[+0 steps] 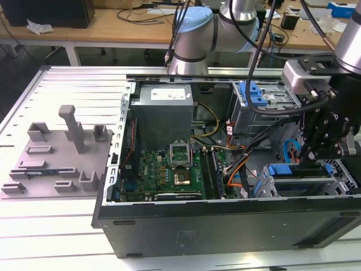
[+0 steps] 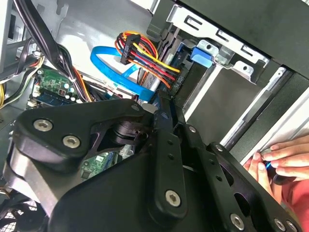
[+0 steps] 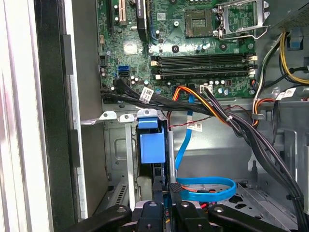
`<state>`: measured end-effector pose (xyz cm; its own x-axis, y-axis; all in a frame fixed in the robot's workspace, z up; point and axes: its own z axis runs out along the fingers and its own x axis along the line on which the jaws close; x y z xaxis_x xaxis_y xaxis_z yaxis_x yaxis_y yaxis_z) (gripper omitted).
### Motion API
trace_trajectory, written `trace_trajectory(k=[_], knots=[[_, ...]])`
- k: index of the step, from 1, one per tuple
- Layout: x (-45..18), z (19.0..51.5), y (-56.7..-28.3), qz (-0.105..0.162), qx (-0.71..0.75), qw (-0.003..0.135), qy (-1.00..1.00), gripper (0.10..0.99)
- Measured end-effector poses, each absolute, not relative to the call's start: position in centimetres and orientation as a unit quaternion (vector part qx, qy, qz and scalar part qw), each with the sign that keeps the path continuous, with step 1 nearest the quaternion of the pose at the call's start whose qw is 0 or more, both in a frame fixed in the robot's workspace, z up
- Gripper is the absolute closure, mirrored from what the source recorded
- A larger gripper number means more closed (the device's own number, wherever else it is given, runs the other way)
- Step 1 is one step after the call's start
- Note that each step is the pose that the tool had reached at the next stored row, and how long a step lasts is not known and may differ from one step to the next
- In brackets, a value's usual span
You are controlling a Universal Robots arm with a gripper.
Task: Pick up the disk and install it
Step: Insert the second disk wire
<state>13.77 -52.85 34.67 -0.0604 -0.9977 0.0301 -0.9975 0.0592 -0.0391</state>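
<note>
The disk point(image 3: 152, 147) stands on edge in a slot of the drive cage point(image 1: 299, 183) at the exterior view's right, inside the open computer case. Its bright blue frame faces me in the first wrist view. My gripper point(image 3: 165, 189) hangs straight over that slot, and its black fingers point(image 3: 158, 191) stand close together with no wide gap. Their tips sit at the disk's upper edge, though I cannot see whether they touch it. In the second wrist view the gripper point(image 2: 163, 104) narrows to a point beside a bit of blue frame. In the exterior view the gripper point(image 1: 312, 155) is low over the cage.
Orange and black cable bundles point(image 3: 217, 111) and a blue flat cable point(image 3: 207, 188) run close beside the slot. The motherboard point(image 1: 169, 169) and a grey metal box point(image 1: 163, 113) fill the case's middle. A person's hands hold a small object out beyond the case wall. A grey fixture point(image 1: 56, 158) lies outside the case.
</note>
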Motion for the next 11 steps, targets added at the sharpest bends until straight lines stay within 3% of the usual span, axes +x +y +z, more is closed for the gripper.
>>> trace_trajectory(k=[11], knots=[[13.78,34.58,-52.95,-0.025,-0.686,0.002,0.727,0.925]])
